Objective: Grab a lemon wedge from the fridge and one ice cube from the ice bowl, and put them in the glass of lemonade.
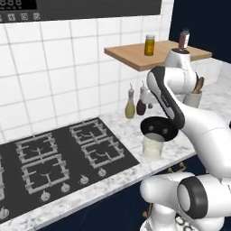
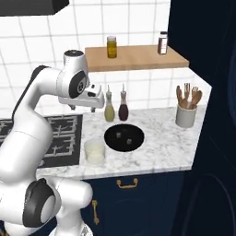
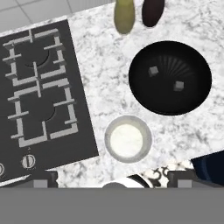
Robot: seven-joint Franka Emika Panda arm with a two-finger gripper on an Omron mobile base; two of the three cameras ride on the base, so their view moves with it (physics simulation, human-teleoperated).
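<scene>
While the end effector (image 2: 83,108) hangs spread and empty, the glass of lemonade (image 3: 128,139) stands beside the ice bowl (image 3: 169,78).

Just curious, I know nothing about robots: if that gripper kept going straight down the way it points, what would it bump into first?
Probably the glass of lemonade, which sits nearly under the open gripper, or the marble counter right beside it; depth is hard to judge.

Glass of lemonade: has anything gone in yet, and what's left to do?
Nothing looks added: the glass of lemonade shows only pale liquid. The ice bowl beside it holds two ice cubes. The gripper, open and empty, hangs above the counter. Lemon wedge and ice cube both remain.
</scene>
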